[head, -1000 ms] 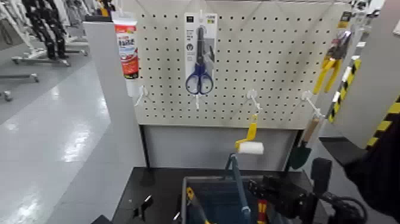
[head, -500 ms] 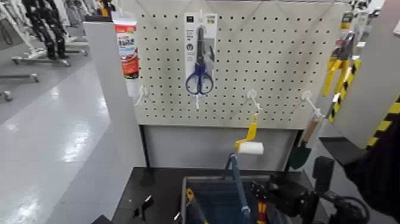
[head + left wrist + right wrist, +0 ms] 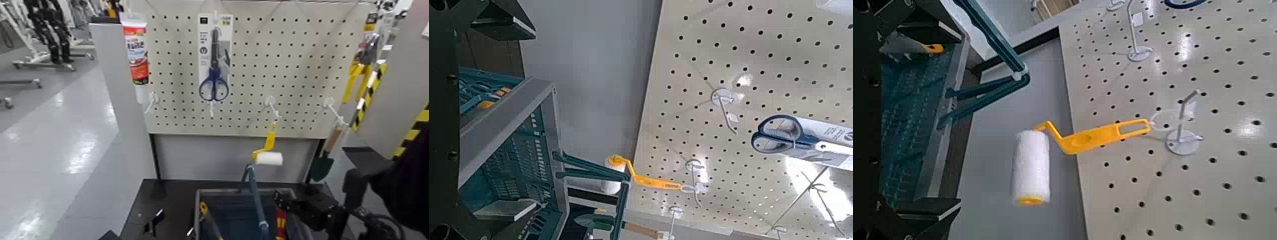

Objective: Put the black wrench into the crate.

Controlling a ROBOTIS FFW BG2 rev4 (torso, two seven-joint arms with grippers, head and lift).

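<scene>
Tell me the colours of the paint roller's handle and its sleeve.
Yellow handle, white sleeve; the right wrist view shows both best.

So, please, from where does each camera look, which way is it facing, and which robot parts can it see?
Left wrist view: on the left wrist, facing the pegboard and crate; its own left gripper shows, jaws apart.
Right wrist view: on the right wrist, facing paint roller, pegboard and crate; its own right gripper shows, jaws apart.
Head view: on the head, looking forward and down; right gripper at the crate, left gripper beside it.
Shared: both wrist views show the roller.
</scene>
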